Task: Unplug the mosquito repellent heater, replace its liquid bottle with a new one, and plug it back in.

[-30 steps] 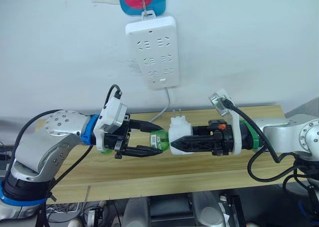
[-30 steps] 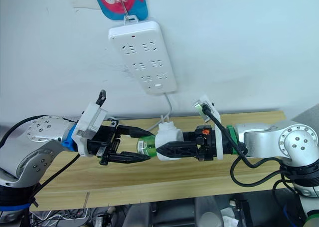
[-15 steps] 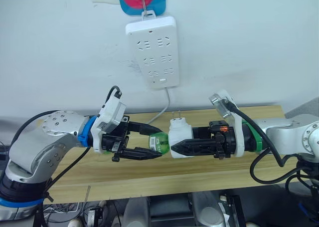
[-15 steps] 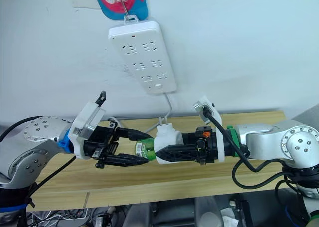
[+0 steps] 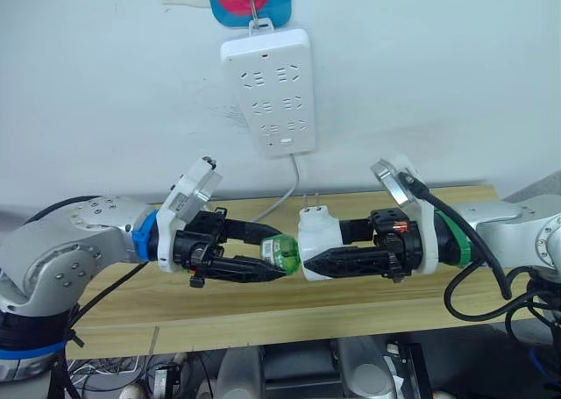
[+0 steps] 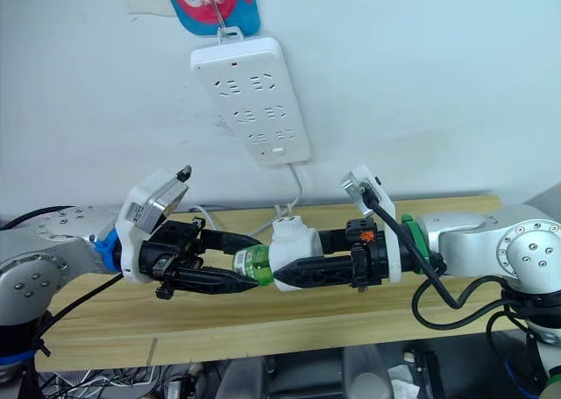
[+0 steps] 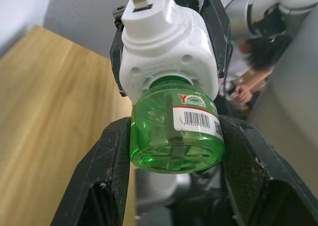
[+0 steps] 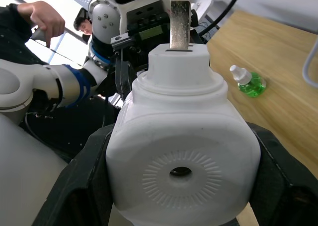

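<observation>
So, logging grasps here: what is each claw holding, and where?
Left claw grips the liquid bottle by its green body; right claw holds the heater by its white sides.

My head views are bright and even, lit from above and in front; the wall reads flat pale blue-grey with no hot spots. The power strip throws only a faint shadow on it. Under the table it goes dark and I lose detail. Both head views are sharp, with no blur I can see. In my left wrist view the bottle glows green with light passing through it, label crisp, while the background is soft. In my right wrist view the heater is sharp and evenly lit; the far corner is overexposed and the person is soft.
</observation>
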Action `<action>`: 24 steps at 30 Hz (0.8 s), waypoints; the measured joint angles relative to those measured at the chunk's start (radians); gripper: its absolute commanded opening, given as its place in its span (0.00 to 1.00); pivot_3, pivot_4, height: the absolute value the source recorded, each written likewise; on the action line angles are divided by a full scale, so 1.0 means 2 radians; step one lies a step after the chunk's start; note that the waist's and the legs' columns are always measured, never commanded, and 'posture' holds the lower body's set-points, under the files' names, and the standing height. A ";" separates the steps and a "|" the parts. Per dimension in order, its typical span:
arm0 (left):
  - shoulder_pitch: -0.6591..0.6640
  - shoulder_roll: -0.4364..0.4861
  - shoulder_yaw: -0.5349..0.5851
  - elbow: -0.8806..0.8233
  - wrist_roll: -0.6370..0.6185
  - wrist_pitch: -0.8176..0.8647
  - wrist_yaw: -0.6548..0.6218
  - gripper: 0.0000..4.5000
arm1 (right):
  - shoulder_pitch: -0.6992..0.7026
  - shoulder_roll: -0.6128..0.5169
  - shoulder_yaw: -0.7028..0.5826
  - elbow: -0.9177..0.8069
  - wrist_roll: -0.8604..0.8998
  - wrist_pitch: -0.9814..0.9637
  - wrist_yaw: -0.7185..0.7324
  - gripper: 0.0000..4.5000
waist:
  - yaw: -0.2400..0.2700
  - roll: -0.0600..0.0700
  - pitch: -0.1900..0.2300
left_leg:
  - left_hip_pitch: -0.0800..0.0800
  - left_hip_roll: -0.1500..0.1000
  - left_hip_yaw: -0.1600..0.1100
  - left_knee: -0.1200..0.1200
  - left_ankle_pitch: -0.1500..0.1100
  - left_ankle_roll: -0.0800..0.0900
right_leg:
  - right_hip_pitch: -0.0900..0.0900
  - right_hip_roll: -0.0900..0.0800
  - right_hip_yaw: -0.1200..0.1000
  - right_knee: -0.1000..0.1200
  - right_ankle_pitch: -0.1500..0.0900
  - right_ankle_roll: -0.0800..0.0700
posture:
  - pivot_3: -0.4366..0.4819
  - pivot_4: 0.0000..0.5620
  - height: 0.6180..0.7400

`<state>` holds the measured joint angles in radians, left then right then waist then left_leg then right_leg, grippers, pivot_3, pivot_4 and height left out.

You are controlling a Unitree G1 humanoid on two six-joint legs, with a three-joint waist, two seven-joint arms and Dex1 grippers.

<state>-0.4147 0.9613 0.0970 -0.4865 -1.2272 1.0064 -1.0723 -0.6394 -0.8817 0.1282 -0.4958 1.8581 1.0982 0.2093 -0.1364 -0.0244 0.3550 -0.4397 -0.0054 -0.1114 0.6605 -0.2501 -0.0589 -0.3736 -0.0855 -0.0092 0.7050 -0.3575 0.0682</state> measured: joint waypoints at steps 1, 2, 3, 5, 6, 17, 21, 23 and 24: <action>-0.002 0.002 0.001 0.004 -0.016 0.012 0.006 0.50 | -0.001 0.000 -0.001 -0.001 0.000 0.000 0.003 0.67 | 0.000 0.000 0.000 | 0.000 0.000 0.000 0.000 0.000 0.000 | 0.000 0.000 0.000 0.000 0.000 0.000 | 0.27 0.62 1.00; -0.004 0.003 0.002 0.008 -0.029 0.022 0.012 0.50 | -0.001 0.000 -0.002 -0.001 0.000 -0.001 0.005 0.67 | 0.000 0.000 0.000 | 0.000 0.000 0.000 0.000 0.000 0.000 | 0.000 0.000 0.000 0.000 0.000 0.000 | 0.27 0.62 1.00; -0.007 0.003 0.003 0.011 -0.040 0.030 0.018 0.50 | -0.001 0.000 -0.003 -0.002 0.000 -0.001 0.006 0.67 | 0.000 0.000 0.000 | 0.000 0.000 0.000 0.000 0.000 0.000 | 0.000 0.000 0.000 0.000 0.000 0.000 | 0.26 0.62 1.00; -0.010 0.007 0.004 0.017 -0.065 0.047 0.030 0.50 | -0.002 0.000 -0.005 -0.004 0.000 -0.001 0.010 0.67 | 0.000 0.000 0.000 | 0.000 0.000 0.000 0.000 0.000 0.000 | 0.000 0.000 0.000 0.000 0.000 0.000 | 0.26 0.63 1.00; -0.013 0.012 0.004 0.022 -0.081 0.058 0.034 0.50 | -0.003 0.000 -0.005 -0.005 0.000 -0.002 0.014 0.67 | 0.000 0.000 0.000 | 0.000 0.000 0.000 0.000 0.000 0.000 | 0.000 0.000 0.000 0.000 0.000 0.000 | 0.26 0.63 1.00; -0.016 0.040 0.006 0.052 -0.165 0.111 0.074 0.50 | -0.003 -0.014 -0.014 -0.009 -0.019 -0.006 0.024 0.67 | 0.000 0.000 0.000 | 0.001 0.000 0.000 0.000 0.000 0.000 | 0.000 0.000 0.000 0.000 0.000 0.000 | 0.26 0.64 1.00; -0.016 0.043 0.009 0.052 -0.166 0.117 0.075 0.50 | -0.002 -0.018 -0.016 -0.005 -0.031 -0.005 0.031 0.67 | 0.000 0.000 0.001 | 0.001 0.000 0.001 0.000 0.000 0.000 | 0.000 0.000 0.001 0.000 0.000 0.000 | 0.26 0.64 1.00; -0.016 0.043 0.009 0.052 -0.166 0.118 0.075 0.50 | -0.002 -0.019 -0.017 -0.005 -0.038 -0.003 0.038 0.67 | 0.000 0.000 0.001 | 0.001 0.000 0.001 0.000 0.000 0.000 | 0.000 0.000 0.001 0.000 0.000 0.000 | 0.26 0.64 1.00; -0.015 0.043 0.009 0.052 -0.167 0.119 0.076 0.50 | -0.002 -0.020 -0.018 -0.004 -0.040 -0.002 0.042 0.67 | 0.000 0.000 0.001 | 0.001 0.000 0.001 0.000 0.000 0.000 | 0.000 0.000 0.001 0.000 0.000 0.000 | 0.27 0.64 1.00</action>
<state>-0.4450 1.0482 0.1158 -0.3820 -1.5607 1.2434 -0.9205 -0.6436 -0.9208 0.0918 -0.5040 1.7780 1.0943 0.2925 -0.1358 -0.0243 0.3576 -0.4384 -0.0053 -0.1101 0.6600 -0.2500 -0.0590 -0.3738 -0.0855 -0.0078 0.7049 -0.3575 0.0683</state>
